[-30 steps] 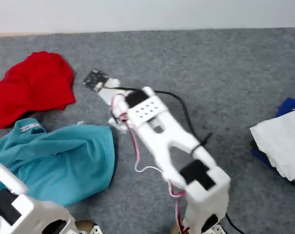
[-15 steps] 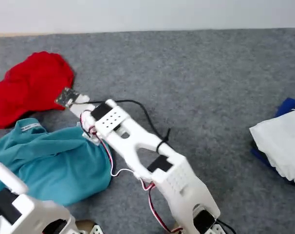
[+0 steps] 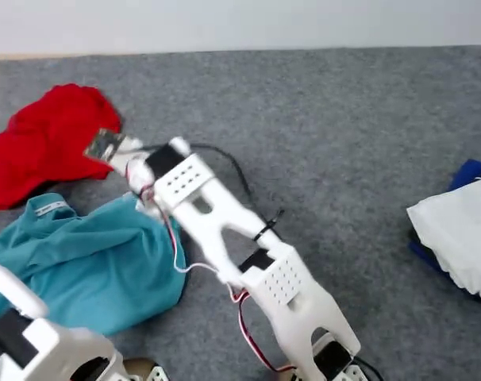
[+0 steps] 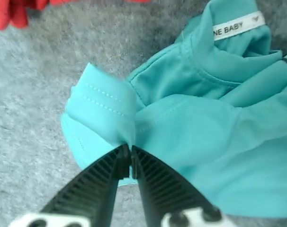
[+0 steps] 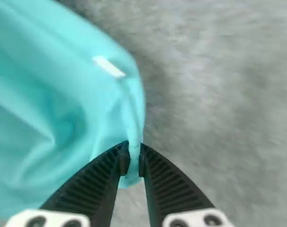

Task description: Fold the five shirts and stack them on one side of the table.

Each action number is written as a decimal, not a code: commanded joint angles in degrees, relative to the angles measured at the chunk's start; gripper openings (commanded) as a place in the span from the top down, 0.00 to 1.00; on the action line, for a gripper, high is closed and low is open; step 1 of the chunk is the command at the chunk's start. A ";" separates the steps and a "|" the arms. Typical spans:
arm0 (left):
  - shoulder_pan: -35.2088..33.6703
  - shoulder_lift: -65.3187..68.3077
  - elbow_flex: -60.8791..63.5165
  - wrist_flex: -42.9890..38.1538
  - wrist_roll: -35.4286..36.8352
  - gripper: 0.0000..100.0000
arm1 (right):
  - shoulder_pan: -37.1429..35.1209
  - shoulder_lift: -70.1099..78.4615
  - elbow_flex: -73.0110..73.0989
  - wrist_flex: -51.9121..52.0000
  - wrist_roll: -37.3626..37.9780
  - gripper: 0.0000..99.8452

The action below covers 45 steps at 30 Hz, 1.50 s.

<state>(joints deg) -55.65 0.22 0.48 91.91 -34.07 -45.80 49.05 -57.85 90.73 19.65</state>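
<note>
A teal shirt [image 3: 90, 262] lies crumpled at the front left of the grey table. In the left wrist view my left gripper [image 4: 129, 163] is shut on a stitched fold of the teal shirt [image 4: 205, 142], near its collar label. My right gripper [image 5: 132, 158] is shut on a thin edge of the teal shirt [image 5: 53, 104]. From above, the right arm [image 3: 185, 178] stretches from the front middle to the shirt's far right corner. A red shirt [image 3: 50, 143] lies bunched at the far left. A white shirt [image 3: 459, 234] rests on a blue one [image 3: 469, 173] at the right edge.
Grey carpet-like cloth [image 3: 344, 119] covers the table. The left arm's base [image 3: 34, 341] sits at the front left corner, beside the teal shirt. Red fabric [image 4: 11, 12] lies close beyond the teal shirt's collar.
The right arm swung left from the middle of the table to the teal shirt's right edge. Its gripper then shut on the shirt's edge.
</note>
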 commanded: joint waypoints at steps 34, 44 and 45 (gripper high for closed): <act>37.19 -38.15 -27.38 -1.58 25.14 1.00 | 33.63 -59.21 -11.34 12.00 11.08 0.99; 36.84 -38.59 -44.35 -0.18 25.14 1.00 | 43.38 -75.82 -10.99 12.00 17.05 0.99; 36.84 -38.59 -46.11 0.53 25.14 1.00 | 44.35 -76.88 -10.99 12.09 17.41 0.99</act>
<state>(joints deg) -18.64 -38.46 -41.19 91.65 -9.27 -4.57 -25.41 -68.84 100.57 35.47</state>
